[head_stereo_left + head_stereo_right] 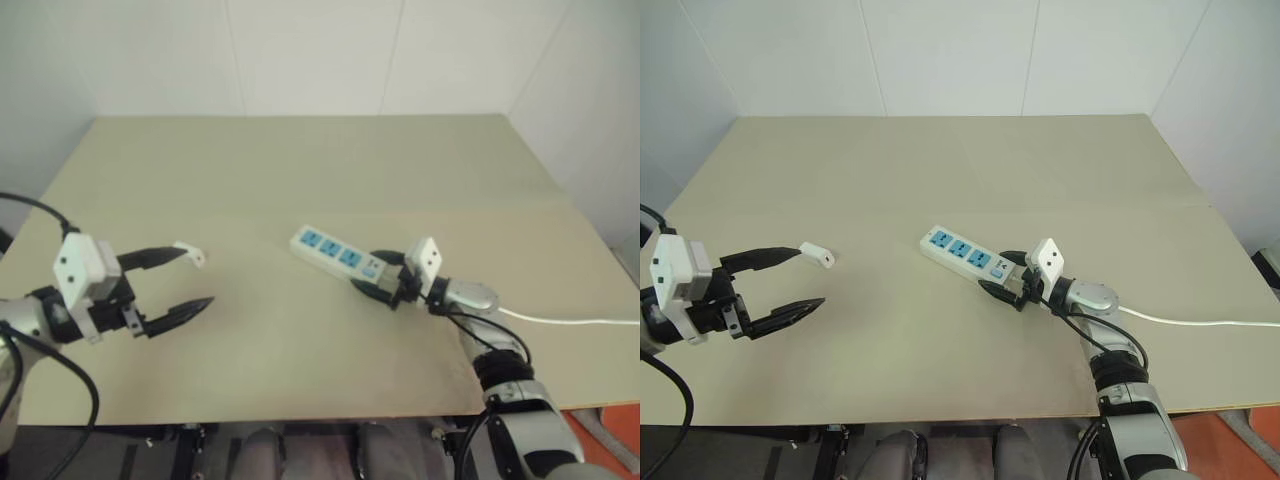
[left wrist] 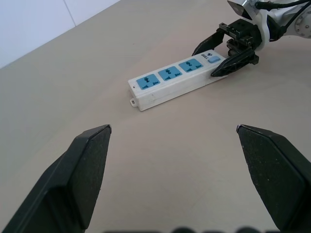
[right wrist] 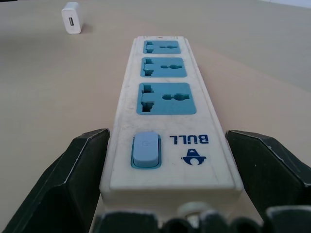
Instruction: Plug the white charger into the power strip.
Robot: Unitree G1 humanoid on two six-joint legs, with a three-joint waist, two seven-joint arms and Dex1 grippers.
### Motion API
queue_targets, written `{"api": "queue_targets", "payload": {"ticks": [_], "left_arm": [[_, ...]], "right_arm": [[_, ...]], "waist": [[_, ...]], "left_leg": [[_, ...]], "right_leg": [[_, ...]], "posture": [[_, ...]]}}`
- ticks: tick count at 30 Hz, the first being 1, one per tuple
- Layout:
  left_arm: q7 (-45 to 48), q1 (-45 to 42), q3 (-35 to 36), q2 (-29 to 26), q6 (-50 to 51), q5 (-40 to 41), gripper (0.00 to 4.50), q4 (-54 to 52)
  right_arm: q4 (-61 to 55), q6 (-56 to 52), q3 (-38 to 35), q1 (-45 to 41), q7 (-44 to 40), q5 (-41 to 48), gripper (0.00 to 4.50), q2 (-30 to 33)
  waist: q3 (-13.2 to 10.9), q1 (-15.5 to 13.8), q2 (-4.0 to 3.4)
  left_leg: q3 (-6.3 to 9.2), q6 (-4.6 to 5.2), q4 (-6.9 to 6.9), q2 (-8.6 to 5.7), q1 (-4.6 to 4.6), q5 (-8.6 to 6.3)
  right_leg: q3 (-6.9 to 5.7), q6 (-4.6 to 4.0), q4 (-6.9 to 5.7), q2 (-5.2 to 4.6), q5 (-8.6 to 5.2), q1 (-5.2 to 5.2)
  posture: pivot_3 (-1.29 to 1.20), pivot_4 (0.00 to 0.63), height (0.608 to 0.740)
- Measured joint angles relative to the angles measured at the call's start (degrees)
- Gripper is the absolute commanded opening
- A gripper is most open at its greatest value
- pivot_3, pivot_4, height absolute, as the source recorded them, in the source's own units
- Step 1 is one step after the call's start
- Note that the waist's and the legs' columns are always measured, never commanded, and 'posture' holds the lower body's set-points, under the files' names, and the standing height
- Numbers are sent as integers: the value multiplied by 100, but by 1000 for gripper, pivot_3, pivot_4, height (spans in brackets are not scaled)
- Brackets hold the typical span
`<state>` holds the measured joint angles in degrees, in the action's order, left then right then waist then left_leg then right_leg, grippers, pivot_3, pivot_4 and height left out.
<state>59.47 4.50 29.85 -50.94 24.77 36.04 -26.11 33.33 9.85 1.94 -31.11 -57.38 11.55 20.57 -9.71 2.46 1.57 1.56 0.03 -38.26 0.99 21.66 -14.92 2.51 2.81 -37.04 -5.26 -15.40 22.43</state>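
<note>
From my head cameras, the power strip point(image 1: 327, 250) lies slantwise mid-table point(image 1: 300, 180), with my right gripper point(image 1: 382, 275) at its switch end, one finger on each side. The white charger point(image 1: 190, 254) lies well apart to the left, just beside the upper fingertip of my left gripper point(image 1: 178, 280), which hangs wide open and empty.

Through my left wrist camera, the strip's three blue sockets face up, and the right gripper's fingers flank the switch end.

Through my right wrist camera, my fingers point(image 3: 73, 170) stand open around the strip, the left one close against its side, the right one showing a gap; nothing is clamped yet. I judge the step is to pin the strip: I should close squarely on its side walls, staying clear of the switch point(image 3: 146, 150) and the sockets.
</note>
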Motion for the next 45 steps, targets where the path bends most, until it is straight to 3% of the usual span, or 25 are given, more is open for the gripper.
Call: {"api": "queue_targets", "payload": {"ticks": [33,38,45], "left_arm": [[13,9,0,-1,-85,-4,4500,65],[8,5,-1,-1,-85,-4,4500,64],[2,-13,-11,-1,-85,-4,4500,65]], "right_arm": [[383,130,5,-67,-11,-136,4463,-212],[388,128,5,-73,-81,-134,3410,-211],[380,128,0,-72,-166,-124,3410,-210]], "waist": [[6,27,7],[6,26,7],[6,25,7]], "left_leg": [[-2,-2,11,4,-38,-1],[-2,-2,13,4,-38,-1],[-2,-2,22,4,-38,-1]], "right_leg": [[5,-2,-2,3,1,-23],[5,-2,-2,2,1,-23],[5,-2,1,2,1,-20]], "posture": [[0,150,740],[0,150,740],[0,150,740]]}}
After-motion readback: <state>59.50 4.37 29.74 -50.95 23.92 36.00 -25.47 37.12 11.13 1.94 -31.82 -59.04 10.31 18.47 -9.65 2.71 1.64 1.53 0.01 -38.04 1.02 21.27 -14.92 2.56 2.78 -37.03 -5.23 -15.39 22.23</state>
